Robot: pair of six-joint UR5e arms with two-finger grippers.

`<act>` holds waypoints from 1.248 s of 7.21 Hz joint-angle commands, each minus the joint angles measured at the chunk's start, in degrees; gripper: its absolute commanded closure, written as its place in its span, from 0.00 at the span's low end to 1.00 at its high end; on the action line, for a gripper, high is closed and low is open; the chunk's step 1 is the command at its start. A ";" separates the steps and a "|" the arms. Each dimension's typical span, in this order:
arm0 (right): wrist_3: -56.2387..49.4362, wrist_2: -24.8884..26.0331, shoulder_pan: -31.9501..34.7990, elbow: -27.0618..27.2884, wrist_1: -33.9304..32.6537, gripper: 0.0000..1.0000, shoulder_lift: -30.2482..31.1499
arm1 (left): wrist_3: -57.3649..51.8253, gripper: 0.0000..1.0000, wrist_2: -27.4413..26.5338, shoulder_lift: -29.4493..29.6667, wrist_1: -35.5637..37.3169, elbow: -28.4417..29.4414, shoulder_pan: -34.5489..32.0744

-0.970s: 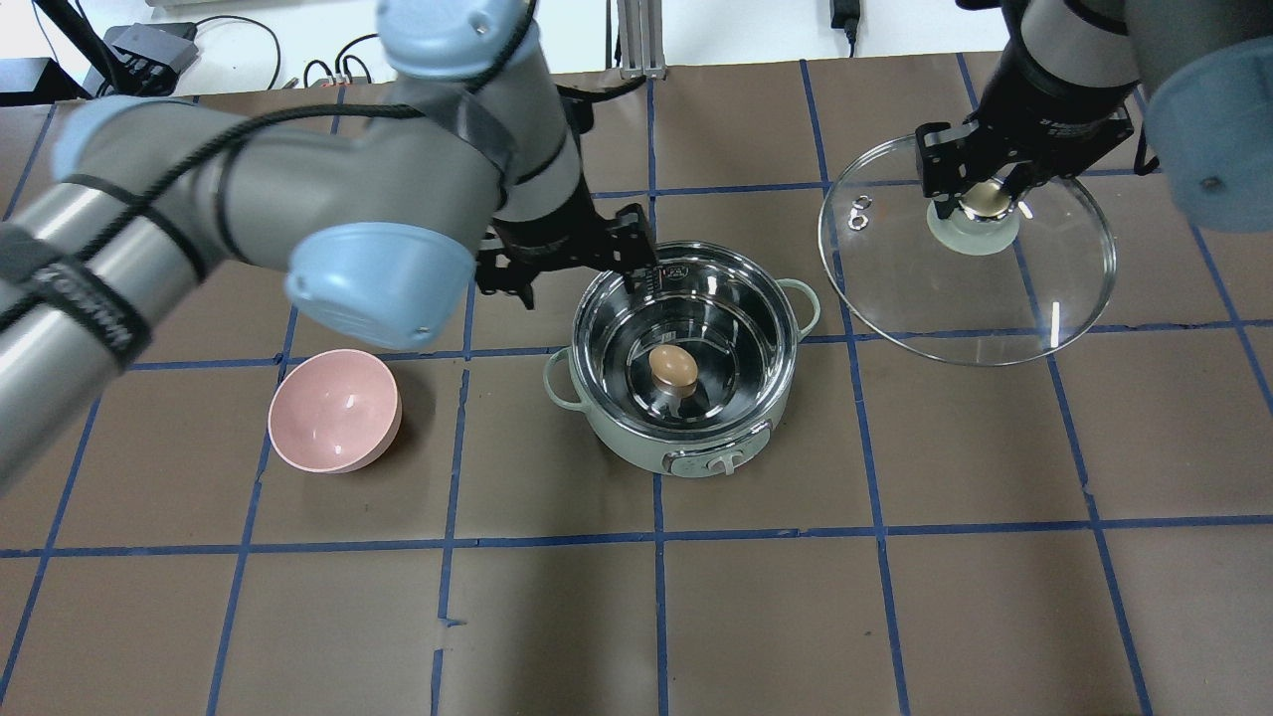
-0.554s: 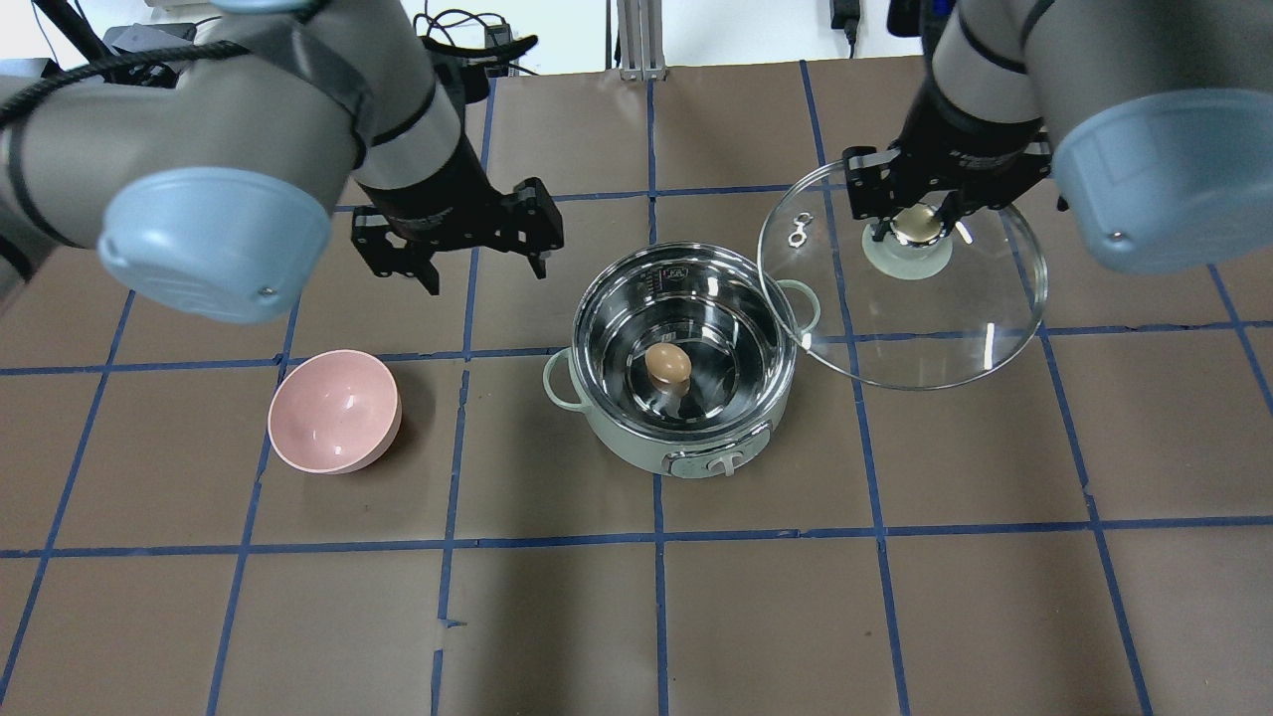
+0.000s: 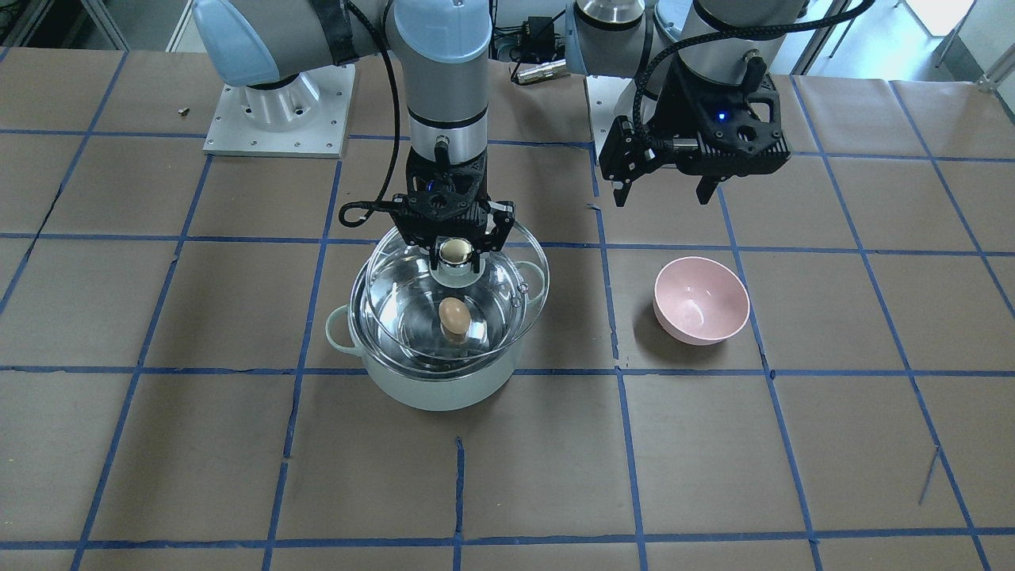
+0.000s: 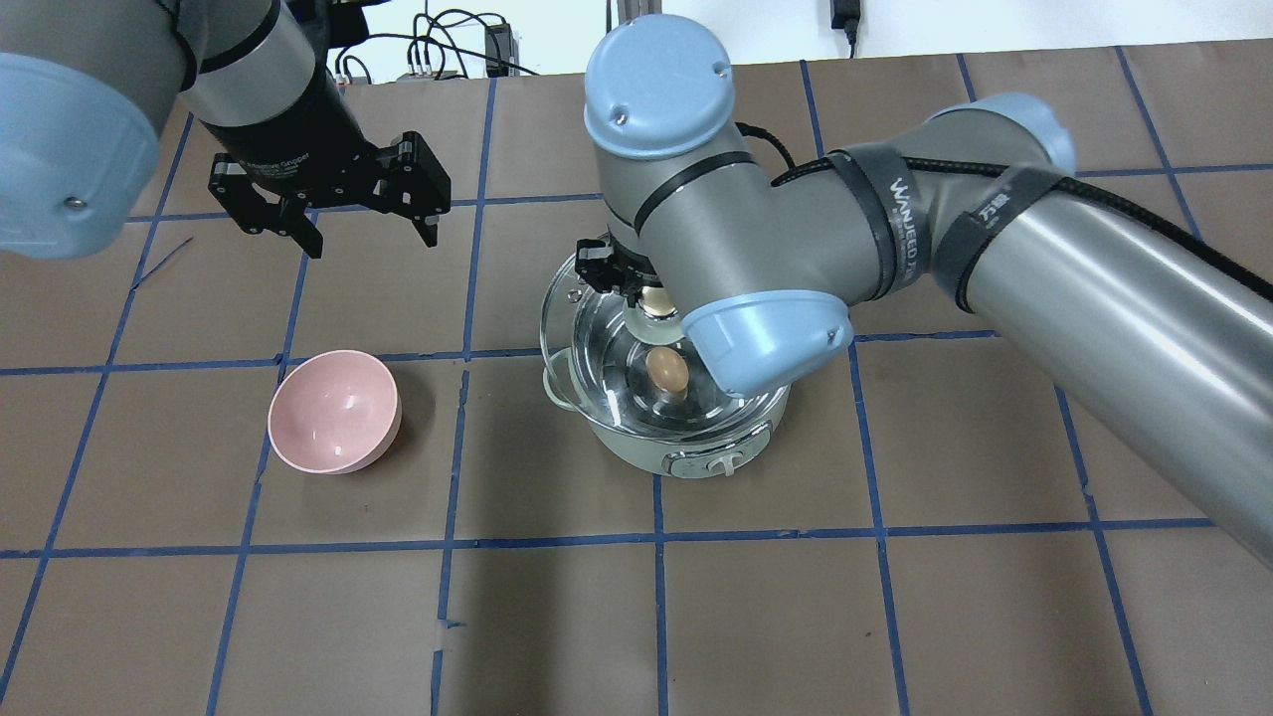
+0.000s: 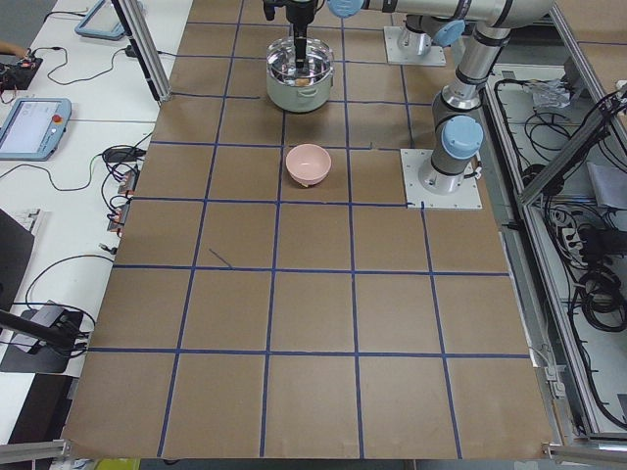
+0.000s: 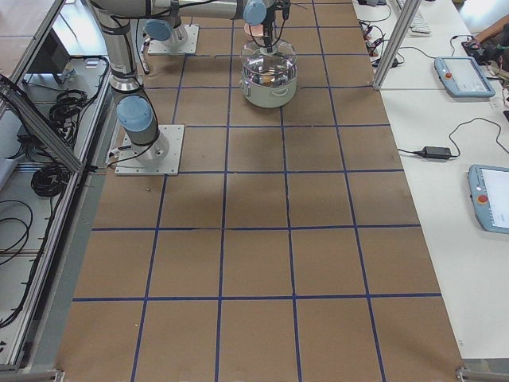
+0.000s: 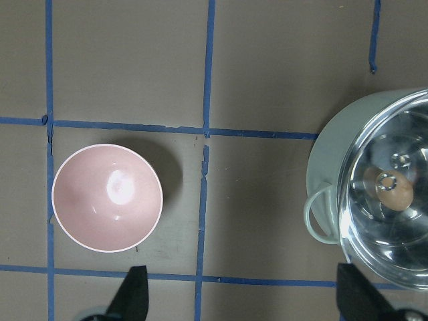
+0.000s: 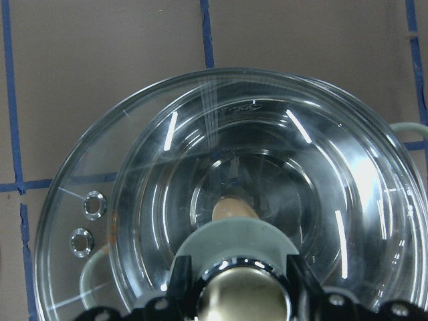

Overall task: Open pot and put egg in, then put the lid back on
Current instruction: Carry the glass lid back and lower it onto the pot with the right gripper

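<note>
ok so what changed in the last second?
The right gripper, still shut on the lid, carried it from the robot's right to over the pot; it looks off-centre, not seated yet. The left gripper, open and empty, pulled back from the pot's rim toward the robot's left. The egg inside, the pot and the pink bowl stayed put.

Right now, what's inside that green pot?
One egg lies on the steel floor of the pot, seen through the glass lid the right gripper holds over it. Nothing else shows; the knob covers a patch.
</note>
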State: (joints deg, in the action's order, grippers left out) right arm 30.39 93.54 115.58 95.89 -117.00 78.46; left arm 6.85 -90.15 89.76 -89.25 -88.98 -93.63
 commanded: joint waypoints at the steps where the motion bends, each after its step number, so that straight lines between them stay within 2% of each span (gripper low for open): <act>1: -1.80 2.24 0.35 3.05 -2.35 0.65 -0.68 | -2.27 0.00 0.06 0.41 -0.04 -0.05 0.20; 9: -8.68 2.44 -1.14 3.51 -3.50 0.65 -0.77 | -2.72 0.00 -0.11 0.85 0.66 -0.40 -0.06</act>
State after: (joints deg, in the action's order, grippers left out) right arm 22.08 95.98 114.66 99.40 -120.37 77.73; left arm 4.08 -90.24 90.55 -88.71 -89.37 -93.72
